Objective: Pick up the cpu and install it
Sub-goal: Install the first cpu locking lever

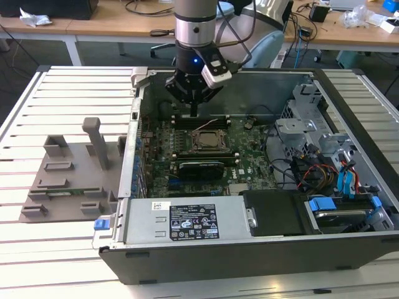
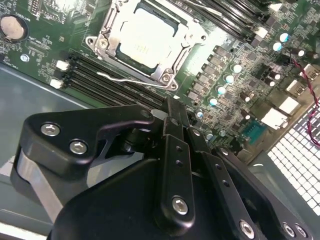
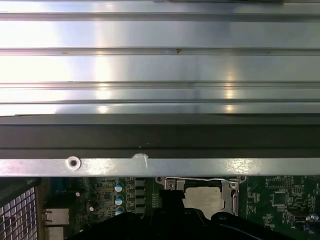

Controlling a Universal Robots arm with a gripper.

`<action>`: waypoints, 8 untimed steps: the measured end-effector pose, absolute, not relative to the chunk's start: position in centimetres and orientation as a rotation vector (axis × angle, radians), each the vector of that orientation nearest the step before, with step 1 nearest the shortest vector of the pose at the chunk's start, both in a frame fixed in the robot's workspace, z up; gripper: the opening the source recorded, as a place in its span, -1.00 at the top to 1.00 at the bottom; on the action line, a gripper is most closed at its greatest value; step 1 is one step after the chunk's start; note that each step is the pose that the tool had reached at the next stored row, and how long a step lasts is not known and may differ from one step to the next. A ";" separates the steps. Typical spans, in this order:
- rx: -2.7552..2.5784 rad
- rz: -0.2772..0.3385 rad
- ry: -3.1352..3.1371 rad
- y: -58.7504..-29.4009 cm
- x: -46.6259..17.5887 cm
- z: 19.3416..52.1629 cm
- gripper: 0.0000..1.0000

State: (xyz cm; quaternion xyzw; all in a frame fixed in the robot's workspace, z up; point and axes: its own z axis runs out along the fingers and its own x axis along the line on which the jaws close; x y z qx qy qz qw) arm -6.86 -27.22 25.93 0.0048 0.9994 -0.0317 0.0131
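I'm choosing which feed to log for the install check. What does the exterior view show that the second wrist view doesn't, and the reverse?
Exterior view alone: the whole open computer case, the grey fixture plate on the slatted table at the exterior view's left, and the arm above the board. Second wrist view alone: a coin battery and close board detail. Both: the pincer, the cpu lying in its socket.

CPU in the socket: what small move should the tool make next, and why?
Probably a short lift straight up, clear of the board. The cpu already lies inside the socket frame, and the tool hangs just beside it, shut and holding nothing, so nothing seems left to carry.
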 end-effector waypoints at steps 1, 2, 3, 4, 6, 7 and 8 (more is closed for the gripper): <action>0.015 -0.099 3.114 -27.2 -6.7 25.9 0.79; 0.015 -0.099 3.114 -27.2 -6.6 25.9 0.79; 0.015 -0.099 3.114 -27.2 -6.6 25.9 0.79; 0.015 -0.099 3.114 -27.2 -6.6 25.9 0.79; 0.015 -0.099 3.114 -27.2 -6.6 25.9 0.79; 0.015 -0.099 3.114 -27.2 -6.6 25.9 0.79; 0.015 -0.099 3.114 -27.2 -6.6 25.9 0.79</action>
